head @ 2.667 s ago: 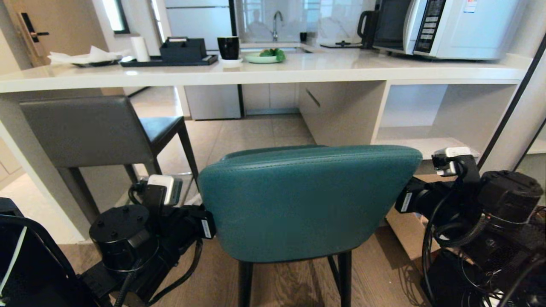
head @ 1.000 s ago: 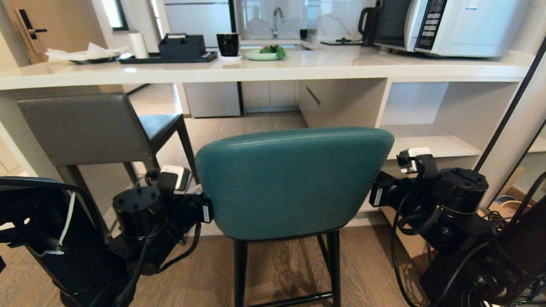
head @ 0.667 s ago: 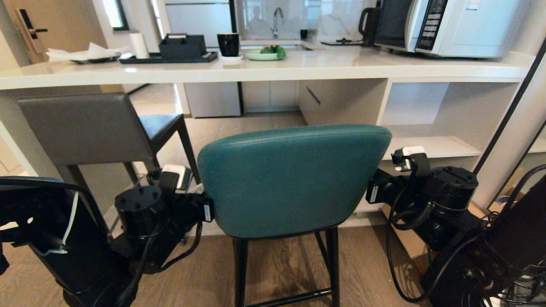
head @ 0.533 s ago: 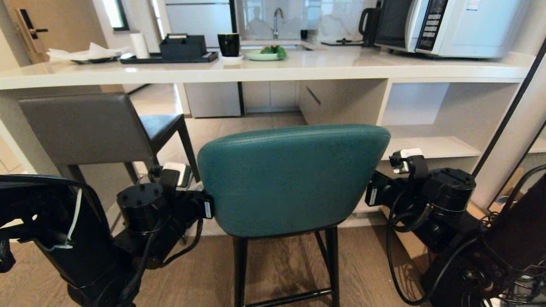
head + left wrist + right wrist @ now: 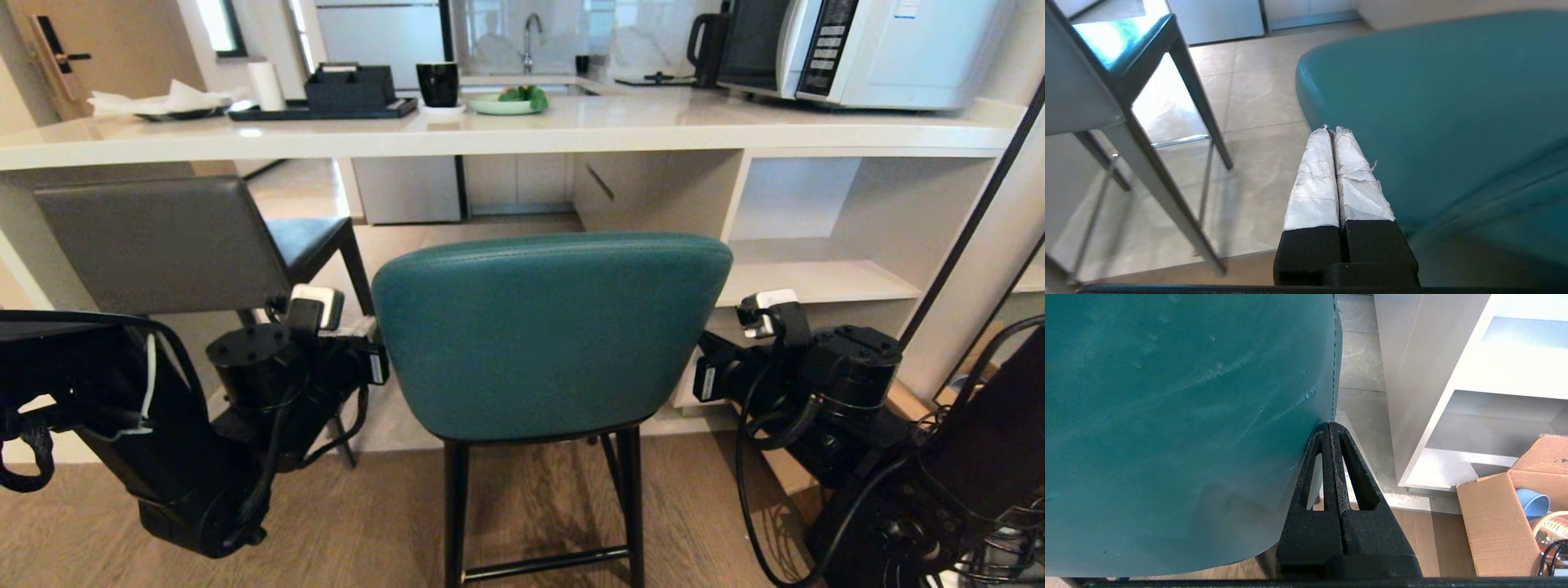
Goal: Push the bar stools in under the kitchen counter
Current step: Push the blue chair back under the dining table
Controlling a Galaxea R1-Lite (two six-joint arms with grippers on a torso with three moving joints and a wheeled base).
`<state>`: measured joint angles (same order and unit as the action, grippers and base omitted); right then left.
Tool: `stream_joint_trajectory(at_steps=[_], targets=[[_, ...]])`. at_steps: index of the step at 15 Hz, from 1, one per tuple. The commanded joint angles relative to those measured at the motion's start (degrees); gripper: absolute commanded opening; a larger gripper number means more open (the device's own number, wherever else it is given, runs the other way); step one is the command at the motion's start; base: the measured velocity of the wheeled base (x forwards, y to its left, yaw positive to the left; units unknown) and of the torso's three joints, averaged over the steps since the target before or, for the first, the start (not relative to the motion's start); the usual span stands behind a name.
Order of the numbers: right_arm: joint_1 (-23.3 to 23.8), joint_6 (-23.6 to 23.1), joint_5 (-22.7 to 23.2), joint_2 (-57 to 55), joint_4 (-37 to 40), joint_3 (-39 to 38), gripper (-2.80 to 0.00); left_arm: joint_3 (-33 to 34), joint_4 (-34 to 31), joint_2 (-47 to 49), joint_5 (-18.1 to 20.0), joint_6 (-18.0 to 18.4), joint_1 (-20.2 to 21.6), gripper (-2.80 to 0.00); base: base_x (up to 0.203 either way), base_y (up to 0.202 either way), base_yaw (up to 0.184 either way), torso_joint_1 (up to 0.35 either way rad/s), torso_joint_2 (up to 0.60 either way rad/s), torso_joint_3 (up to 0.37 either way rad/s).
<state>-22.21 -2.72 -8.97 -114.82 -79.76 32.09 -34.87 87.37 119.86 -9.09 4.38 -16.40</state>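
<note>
Before the long white worktop (image 5: 522,131) stands the teal bar stool (image 5: 551,331), its rounded backrest facing the head camera and its black legs on the wooden floor (image 5: 539,514); the seat points toward the open space under the slab, and the backrest sits lower than the slab's front edge. To its left the dark grey bar stool (image 5: 159,245) stands with its square backrest just below the worktop's edge and its seat reaching in underneath.

Both arms flank the teal backrest. The left gripper (image 5: 1332,130) has its white-wrapped fingers (image 5: 1314,179) pressed together with nothing between them; it sits at the backrest's left edge, tips right beside the teal leather, though contact cannot be made out. The right gripper (image 5: 1330,425) is likewise pressed together and empty, its black tips at the stitched right edge of the backrest.

On the worktop are a microwave (image 5: 865,49), a black kettle (image 5: 702,49), a green plate (image 5: 502,102), a black cup (image 5: 437,82), a dark tray (image 5: 322,110) with a box, and a roll of paper (image 5: 265,86). Open white shelves (image 5: 816,237) fill the worktop's right end, and a cardboard box (image 5: 1506,522) sits on the floor nearby.
</note>
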Motion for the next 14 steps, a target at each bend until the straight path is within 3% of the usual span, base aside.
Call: stream_joint_trajectory(at_steps=[1, 6, 14], targets=[[-0.03, -0.01, -0.26, 0.04, -0.57, 0.08, -2.80, -0.09, 0.29, 1.74, -0.12, 0.96, 0.89, -2.80, 0.000, 0.000, 0.000, 0.000, 0.00, 0.000], [0.65, -0.24, -0.17, -2.80, -0.26, 4.11, -2.80, 4.28, 0.29, 0.37, -0.34, 0.65, -5.96, -2.80, 0.000, 0.000, 0.000, 0.000, 0.00, 0.000], [1.38, -1.32, -0.07, -5.04, 8.89, 15.44, -2.80, 1.83, 0.29, 1.51, -0.41, 0.63, -7.50, -2.80, 0.000, 0.000, 0.000, 0.000, 0.00, 0.000]])
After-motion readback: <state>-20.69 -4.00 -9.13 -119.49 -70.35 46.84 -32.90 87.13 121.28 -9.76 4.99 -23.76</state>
